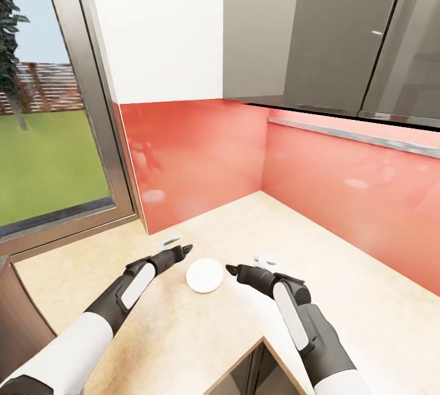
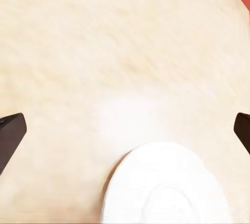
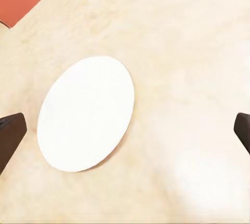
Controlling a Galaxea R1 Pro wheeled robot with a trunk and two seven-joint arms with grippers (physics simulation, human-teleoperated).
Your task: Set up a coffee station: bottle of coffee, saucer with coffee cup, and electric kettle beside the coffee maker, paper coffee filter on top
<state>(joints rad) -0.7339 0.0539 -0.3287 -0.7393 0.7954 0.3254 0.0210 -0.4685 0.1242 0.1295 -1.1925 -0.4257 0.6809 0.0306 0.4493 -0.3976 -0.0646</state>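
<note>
The saucer point(image 1: 204, 275), a small flat white plate, lies on the beige kitchen countertop point(image 1: 342, 273) near the inner corner. My left gripper point(image 1: 183, 252) hovers just left of it and my right gripper point(image 1: 231, 269) just right of it, both low over the worktop. In the left wrist view the saucer point(image 2: 166, 187) lies under the left gripper point(image 2: 125, 130), whose fingers are spread wide. The right wrist view has the saucer point(image 3: 86, 113) off to one side of the open right gripper point(image 3: 125, 133). Nothing is held by either.
A small pale object point(image 1: 170, 239) lies behind the left gripper, and another small white one point(image 1: 266, 258) sits behind the right gripper; both are too small to identify. Red backsplash point(image 1: 201, 156) walls the corner. Grey upper cabinets point(image 1: 330, 28) hang overhead. A window point(image 1: 43, 138) stands left.
</note>
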